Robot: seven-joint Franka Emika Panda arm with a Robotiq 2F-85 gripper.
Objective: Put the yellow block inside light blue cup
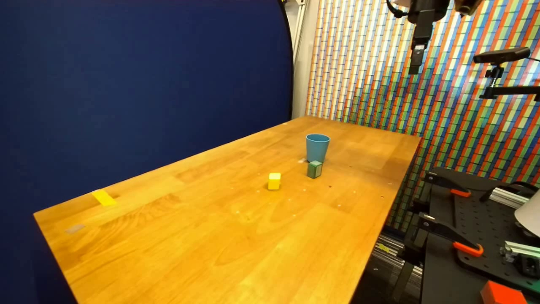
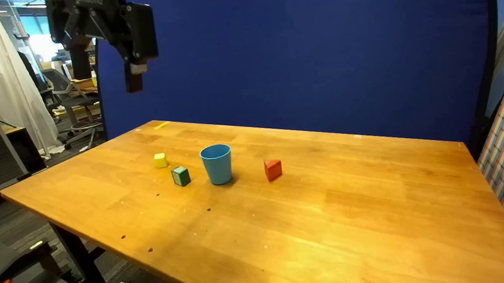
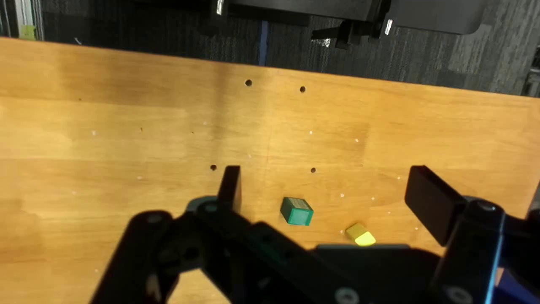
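One light blue cup [image 2: 218,169] upright on table [image 2: 373,222]; cup's bottom inside out of sight in both exterior views, contents can't tell. Green block [image 1: 314,169] hides bit of cup's base in an exterior view. Yellow block [image 2: 161,160] outside cup, same side as green block, farther off. Red block [image 2: 273,170] near cup, opposite side. Pincer [image 2: 108,85] well above table, fingers wide apart, nothing held; upper part cut off in both exterior views.
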